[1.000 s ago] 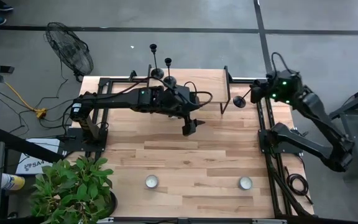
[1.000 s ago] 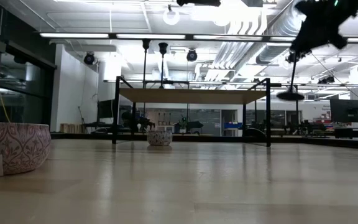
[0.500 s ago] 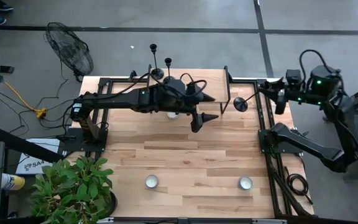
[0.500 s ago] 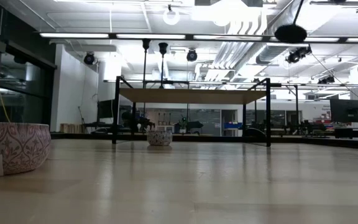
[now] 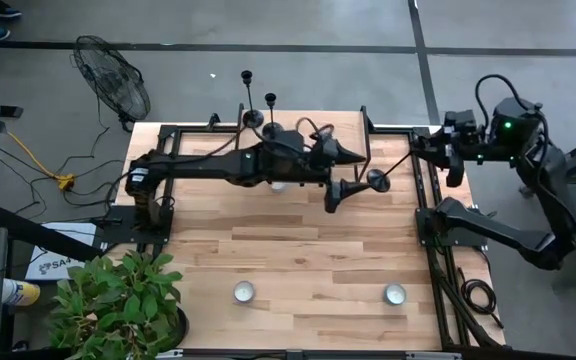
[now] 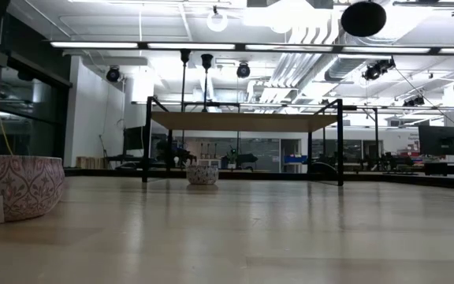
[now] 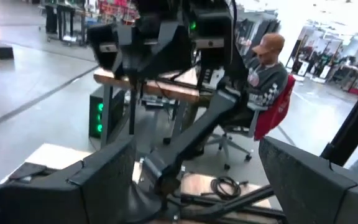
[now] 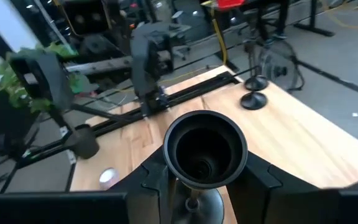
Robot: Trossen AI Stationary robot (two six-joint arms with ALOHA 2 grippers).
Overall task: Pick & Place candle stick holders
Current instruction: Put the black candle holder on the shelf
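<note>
Gripping one slim black metal candlestick (image 5: 393, 168) by its thin stem, the right hand (image 5: 430, 143) is carrying it tilted in the air beside the counter's right edge near the far right corner, its round flat base (image 5: 379, 180) hanging over the counter. The right wrist view is looking straight down the small top cup (image 8: 205, 148), with that hand's fingers closed round the stem below it. The left hand (image 5: 340, 172) is reaching toward that base with its fingers spread wide and holding nothing, so this seems to be a pass between arms that is not yet completed.

Two other slim black candlesticks (image 5: 259, 105) are standing upright on their bases at the counter's far edge, left of centre, close together and untouched. By my reading one holder is in transit and two are waiting.

The light wooden plank counter (image 5: 298, 255) is also carrying two small round tealight cups (image 5: 243, 292) near its front edge and a leafy green plant in a patterned pot (image 5: 118, 300) at the front left corner. Beyond lies grey concrete floor with a black floor fan (image 5: 114, 80); a seated person (image 7: 263, 68) is showing in the left wrist view.
</note>
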